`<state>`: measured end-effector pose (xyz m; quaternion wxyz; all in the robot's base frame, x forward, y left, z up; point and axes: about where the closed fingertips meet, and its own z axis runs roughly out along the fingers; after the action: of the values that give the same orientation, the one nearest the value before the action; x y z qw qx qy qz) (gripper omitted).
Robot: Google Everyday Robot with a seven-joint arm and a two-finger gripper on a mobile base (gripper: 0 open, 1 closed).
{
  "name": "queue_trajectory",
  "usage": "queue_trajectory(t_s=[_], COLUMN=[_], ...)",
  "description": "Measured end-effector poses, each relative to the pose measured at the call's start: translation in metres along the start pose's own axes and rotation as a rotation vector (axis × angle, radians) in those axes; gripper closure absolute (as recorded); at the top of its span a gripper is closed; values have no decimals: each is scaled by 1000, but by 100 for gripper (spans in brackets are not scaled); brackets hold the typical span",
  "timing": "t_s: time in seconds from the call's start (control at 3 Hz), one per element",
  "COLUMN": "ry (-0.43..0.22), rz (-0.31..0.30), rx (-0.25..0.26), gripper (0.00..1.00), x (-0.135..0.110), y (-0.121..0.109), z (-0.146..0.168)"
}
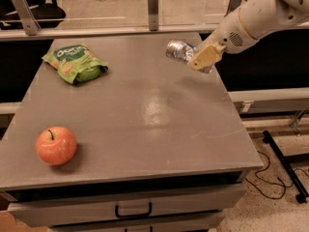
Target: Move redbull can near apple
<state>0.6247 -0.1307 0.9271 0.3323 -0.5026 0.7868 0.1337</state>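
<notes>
Your claw (201,60) is clamped on one end of the redbull can (179,50), far right of the bench (145,129), ready for carrying. The apple (56,145) sits front-left, well apart.

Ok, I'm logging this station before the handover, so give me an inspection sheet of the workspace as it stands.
Surface: grey table, glare patch mid-top.
Job's things: redbull can held at the back right, seemingly off the surface; apple stem-up, front left, far from the can.
Clutter: green snack bag, back left.
Grippers: claw shut on the can's right end.
Cables: thin black cable on the floor, right.
Surroundings: drawer handle below; railing post behind.
</notes>
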Motion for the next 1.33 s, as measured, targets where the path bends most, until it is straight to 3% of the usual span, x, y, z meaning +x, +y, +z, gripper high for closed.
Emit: queue_trajectory(t_s=[0.33,0.67,1.33], ry=[0,3,-19], rz=[0,-32,-163], rx=[0,-27,-125], gripper=[100,100,100], x=[0,-5,-40], y=[0,16,72], z=[0,12,48])
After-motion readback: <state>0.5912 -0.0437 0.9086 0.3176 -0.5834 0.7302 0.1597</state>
